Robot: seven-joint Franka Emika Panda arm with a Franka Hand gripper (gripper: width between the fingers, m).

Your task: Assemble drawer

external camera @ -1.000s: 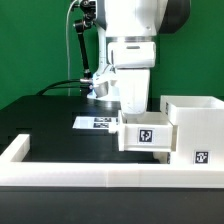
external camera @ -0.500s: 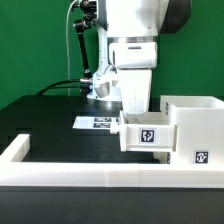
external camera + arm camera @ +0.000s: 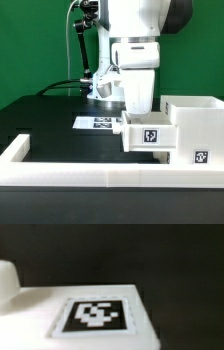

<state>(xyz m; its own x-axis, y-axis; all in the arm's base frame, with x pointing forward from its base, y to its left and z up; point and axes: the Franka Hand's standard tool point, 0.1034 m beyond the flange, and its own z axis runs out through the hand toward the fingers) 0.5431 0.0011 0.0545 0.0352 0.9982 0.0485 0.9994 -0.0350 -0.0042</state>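
Observation:
The drawer's large white casing (image 3: 192, 120) stands at the exterior view's right, with a tag (image 3: 199, 156) low on its front. A smaller white box tray (image 3: 147, 135) with a tag on its face and a knob (image 3: 121, 126) sticks out of the casing toward the exterior view's left. My gripper (image 3: 140, 110) hangs straight down onto the tray's top edge, and its fingertips are hidden behind the tray wall. The wrist view shows a white tagged surface (image 3: 95, 314) close up, with no fingers in sight. A second tray is out of view.
The marker board (image 3: 96, 123) lies flat on the black table behind the tray. A low white border wall (image 3: 60, 176) runs along the front and the exterior view's left. A black cable and a stand (image 3: 78, 50) rise at the back.
The arm and the tray have shifted slightly toward the exterior view's right, toward the casing.

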